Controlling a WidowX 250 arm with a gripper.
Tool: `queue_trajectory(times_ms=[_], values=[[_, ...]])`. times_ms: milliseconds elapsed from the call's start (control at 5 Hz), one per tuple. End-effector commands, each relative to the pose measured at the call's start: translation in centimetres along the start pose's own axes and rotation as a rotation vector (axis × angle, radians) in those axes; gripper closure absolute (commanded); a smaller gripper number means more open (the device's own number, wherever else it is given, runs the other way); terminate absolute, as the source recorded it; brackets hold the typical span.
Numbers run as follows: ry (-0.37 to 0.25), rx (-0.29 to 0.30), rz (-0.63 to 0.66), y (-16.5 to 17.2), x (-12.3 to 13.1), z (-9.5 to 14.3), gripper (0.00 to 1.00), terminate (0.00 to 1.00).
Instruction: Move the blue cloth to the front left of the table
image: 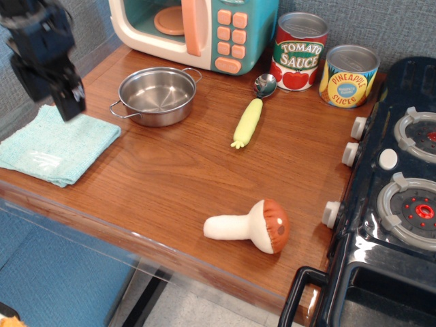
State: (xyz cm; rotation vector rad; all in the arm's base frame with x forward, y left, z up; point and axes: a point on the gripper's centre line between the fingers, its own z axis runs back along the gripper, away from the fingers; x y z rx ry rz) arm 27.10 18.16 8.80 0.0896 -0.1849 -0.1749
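The blue cloth lies flat and folded at the front left corner of the brown wood-grain table, its left part reaching the table's left edge. My gripper hangs raised above the cloth's back edge, blurred by motion. Its fingers are spread apart with nothing between them. It is clear of the cloth.
A steel pot stands right of the gripper. Behind it is a toy microwave. A yellow-handled spoon, a tomato sauce can, a pineapple can and a plush mushroom lie further right. The black toy stove fills the right side.
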Motion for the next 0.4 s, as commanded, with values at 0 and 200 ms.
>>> queue_trajectory(times_ms=[0,200], values=[[-0.039,0.000,0.012,0.70,-0.21,1.92,0.00,0.00],[-0.039,0.000,0.012,0.70,-0.21,1.92,0.00,1.00]])
